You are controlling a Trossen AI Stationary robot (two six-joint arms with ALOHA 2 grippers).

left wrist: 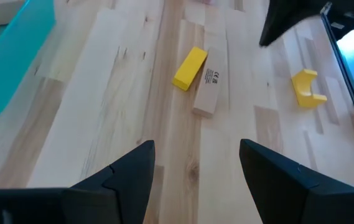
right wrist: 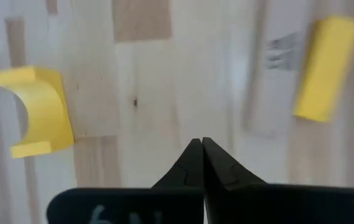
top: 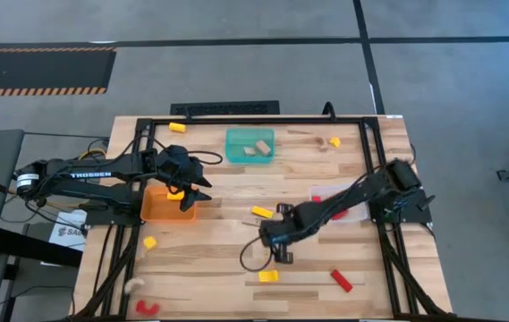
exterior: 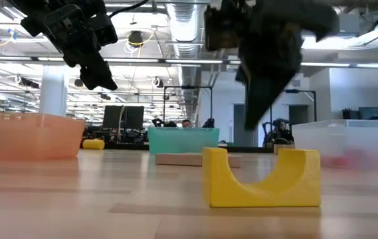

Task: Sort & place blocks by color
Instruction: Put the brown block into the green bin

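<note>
My right gripper (top: 278,250) hangs shut and empty above the table's middle, between a yellow bar (right wrist: 326,68) lying against a tan bar (right wrist: 276,74) and a yellow arch (right wrist: 37,112). The arch (exterior: 262,176) rests on its back with its two feet up, and the shut fingers (exterior: 252,119) hang above and behind it. My left gripper (left wrist: 195,168) is open and empty, raised beside the orange bin (top: 166,206). It faces the yellow bar (left wrist: 190,67), the tan bar (left wrist: 209,90) and the arch (left wrist: 307,88). Other blocks lie scattered flat: a red bar (top: 341,280), a yellow cube (top: 150,241) and a red arch (top: 147,309).
A teal bin (top: 250,146) with tan blocks sits at the far middle, and a clear bin (top: 343,199) with red pieces under the right arm. Small blocks lie near the far edge (top: 177,127) (top: 335,141). A black frame (top: 375,179) borders the table.
</note>
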